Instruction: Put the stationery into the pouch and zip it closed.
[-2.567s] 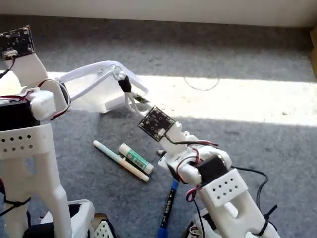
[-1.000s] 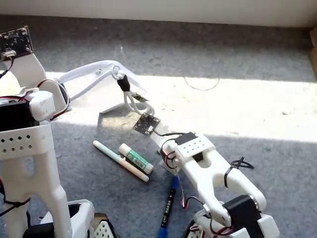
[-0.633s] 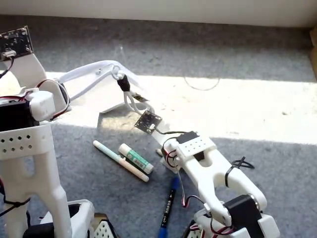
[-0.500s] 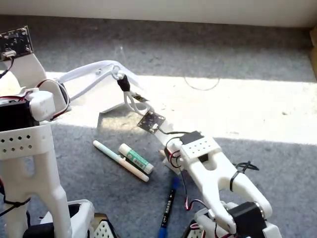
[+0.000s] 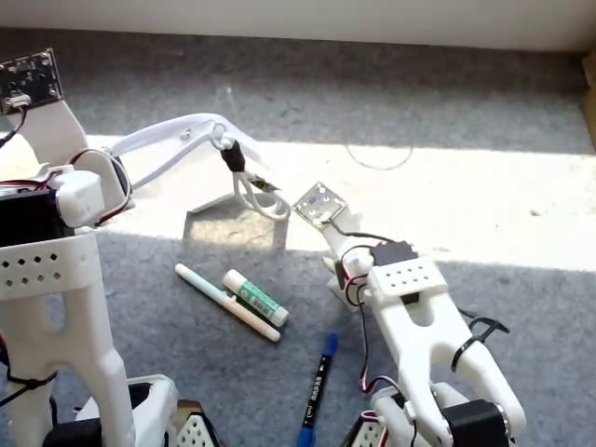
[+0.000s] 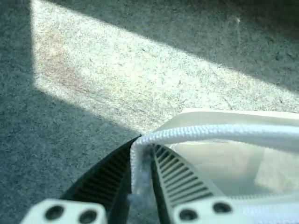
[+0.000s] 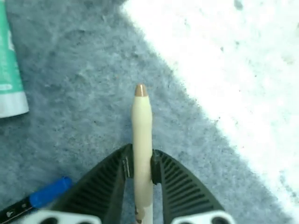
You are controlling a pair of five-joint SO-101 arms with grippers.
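Up front, the right gripper (image 7: 140, 161) is pinched tight on a cream pen (image 7: 141, 121), its brown tip pointing out over the line between shaded and sunlit carpet (image 5: 466, 112). The left gripper (image 6: 142, 154) is closed on the corded rim of the white pouch (image 5: 177, 172), which hangs lifted at the far left. 3 items lie on the near carpet: a mint pen (image 5: 223, 303) touching a glue stick (image 5: 254, 297), and a blue pen (image 5: 318, 382) to their right.
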